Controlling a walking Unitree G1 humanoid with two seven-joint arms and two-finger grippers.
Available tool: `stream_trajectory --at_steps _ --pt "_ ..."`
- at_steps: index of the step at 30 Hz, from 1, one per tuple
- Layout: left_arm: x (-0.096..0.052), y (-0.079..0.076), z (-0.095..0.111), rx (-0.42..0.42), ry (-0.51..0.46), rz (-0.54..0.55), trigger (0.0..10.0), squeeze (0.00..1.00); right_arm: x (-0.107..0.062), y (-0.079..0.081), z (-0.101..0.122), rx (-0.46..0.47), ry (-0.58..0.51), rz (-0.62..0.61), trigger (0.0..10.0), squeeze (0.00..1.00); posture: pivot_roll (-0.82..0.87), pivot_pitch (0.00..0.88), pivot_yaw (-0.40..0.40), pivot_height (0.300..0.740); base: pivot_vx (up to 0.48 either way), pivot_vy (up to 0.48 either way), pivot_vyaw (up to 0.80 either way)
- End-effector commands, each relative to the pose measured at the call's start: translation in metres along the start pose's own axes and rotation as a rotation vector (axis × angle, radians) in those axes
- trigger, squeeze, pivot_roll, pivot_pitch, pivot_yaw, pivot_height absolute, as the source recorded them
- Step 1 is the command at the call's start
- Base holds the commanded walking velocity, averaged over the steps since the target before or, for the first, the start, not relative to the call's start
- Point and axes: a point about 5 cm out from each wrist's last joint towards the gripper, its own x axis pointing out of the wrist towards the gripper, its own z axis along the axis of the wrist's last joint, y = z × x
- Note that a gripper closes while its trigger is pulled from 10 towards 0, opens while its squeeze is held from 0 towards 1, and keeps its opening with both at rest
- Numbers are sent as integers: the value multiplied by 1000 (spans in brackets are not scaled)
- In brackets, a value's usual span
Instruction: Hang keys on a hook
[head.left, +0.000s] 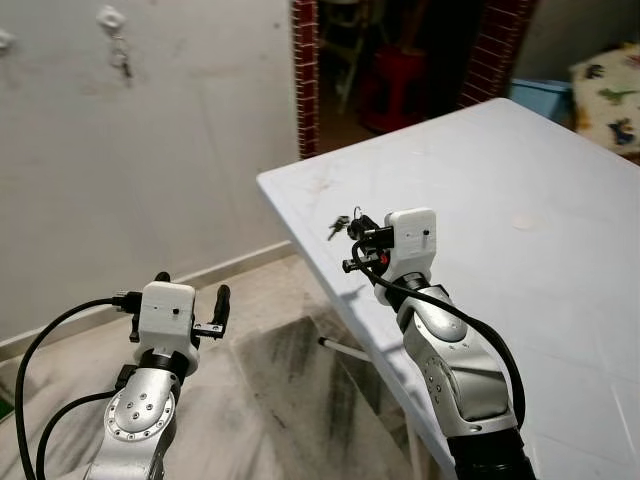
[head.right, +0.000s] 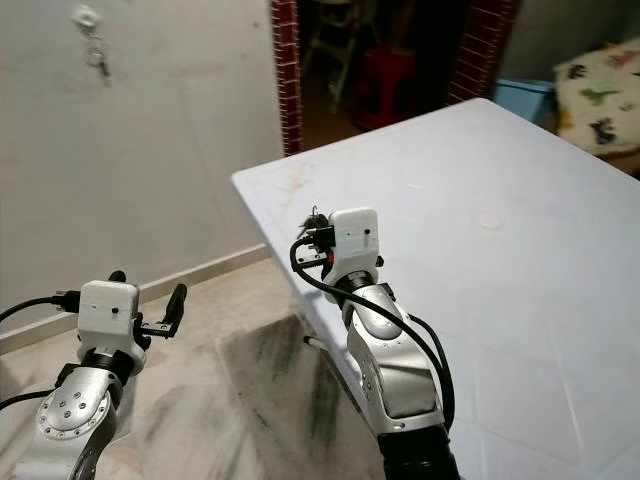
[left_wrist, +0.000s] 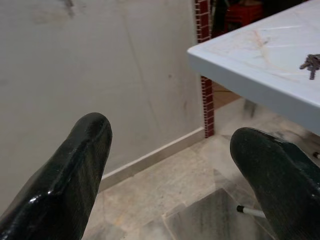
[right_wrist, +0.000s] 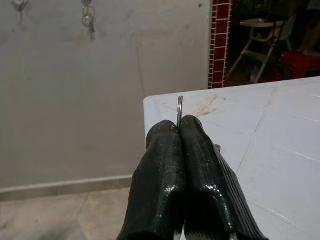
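White plastic folding table (head.left: 520, 180): serving as landmark. Right gripper (head.left: 358, 232), above its far left corner: fingers clenching a small silver key bunch (head.left: 339, 224) by its thin ring (right_wrist: 179, 109); grip looking slight, so the keys are risking slipping or swinging loose in transit. Left gripper (head.left: 190, 300), beside the table over the floor: fingers spreading, holding nothing. White wall hook (head.left: 110, 17), well beyond the table, already bearing other keys (head.left: 122, 60); crowding possible.

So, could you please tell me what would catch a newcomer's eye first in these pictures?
First, the right hand, raised over the far left corner of the white table, with its fingers pinched shut on the ring of a bunch of keys. Next, the open left hand high over the floor, and beyond it the hooks on the wall, one already carrying keys.
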Motion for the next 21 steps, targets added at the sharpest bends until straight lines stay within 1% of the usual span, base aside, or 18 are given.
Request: stream_trajectory --at_steps 1,21 --pt "1 3 -1 8 17 10 10000 0 -1 -1 3 12 -9 -19 10000 0 106 27 37 740 0 480 0" --pt "3 1 -1 13 32 -13 10000 0 1 -4 1 8 10 -44 10000 0 115 40 42 740 0 480 0"
